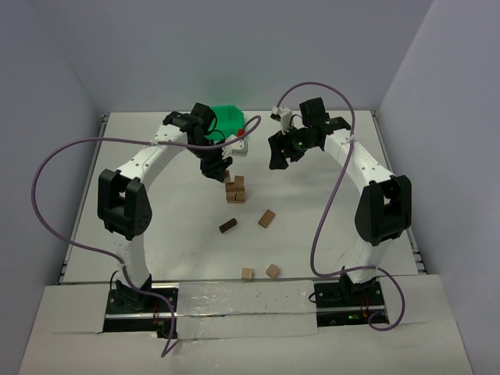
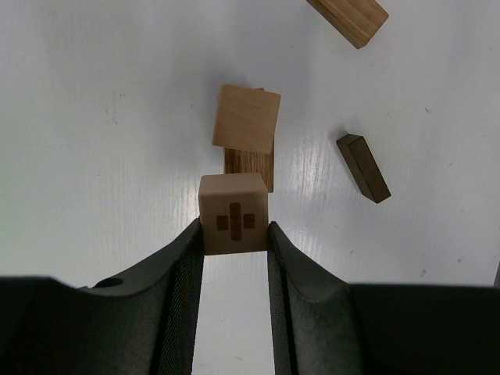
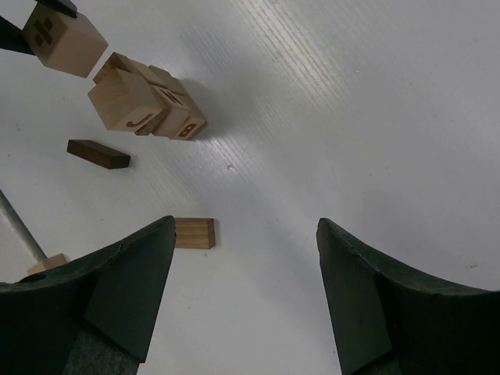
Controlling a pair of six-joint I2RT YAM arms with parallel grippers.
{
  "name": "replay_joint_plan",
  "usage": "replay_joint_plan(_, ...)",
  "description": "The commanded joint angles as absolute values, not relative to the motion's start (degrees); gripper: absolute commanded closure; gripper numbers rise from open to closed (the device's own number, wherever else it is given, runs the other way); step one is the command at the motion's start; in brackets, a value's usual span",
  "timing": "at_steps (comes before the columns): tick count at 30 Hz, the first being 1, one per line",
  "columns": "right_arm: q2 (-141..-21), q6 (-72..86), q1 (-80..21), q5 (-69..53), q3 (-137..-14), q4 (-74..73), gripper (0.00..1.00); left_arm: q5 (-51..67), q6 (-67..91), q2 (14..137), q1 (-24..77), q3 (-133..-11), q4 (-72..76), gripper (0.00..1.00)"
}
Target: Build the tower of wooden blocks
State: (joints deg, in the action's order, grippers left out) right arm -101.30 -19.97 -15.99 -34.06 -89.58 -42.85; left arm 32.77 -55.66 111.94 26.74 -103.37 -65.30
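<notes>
My left gripper (image 2: 234,229) is shut on a light cube with a dark plus mark (image 2: 233,215), held in the air just beside and above the wood block tower (image 2: 247,119). From above, the tower (image 1: 235,190) is a small stack of tan blocks at the table's middle, with the left gripper (image 1: 218,169) close on its far left. In the right wrist view the tower (image 3: 144,105) shows lettered cubes, with the held cube (image 3: 62,39) hanging near its top. My right gripper (image 3: 246,226) is open and empty, and it hovers to the right of the tower (image 1: 280,153).
A dark brown bar (image 1: 228,226) and a tan bar (image 1: 267,219) lie loose in front of the tower. Two tan cubes (image 1: 248,273) (image 1: 272,270) sit nearer the arm bases. A green bin (image 1: 226,117) stands at the back, behind the left arm.
</notes>
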Motion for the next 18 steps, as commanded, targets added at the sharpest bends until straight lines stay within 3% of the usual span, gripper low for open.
replay_joint_plan(1,-99.28,-19.86,-16.35,-34.12,-89.86,-41.68,0.2,32.88,-55.01,112.05,27.41,-103.8,-64.14,0.71)
replay_joint_plan(18,-99.0,-19.83,-16.38,-34.19,-89.61,-41.48,0.19,31.66,-54.19,110.95,28.0,-100.85,-62.44,0.7)
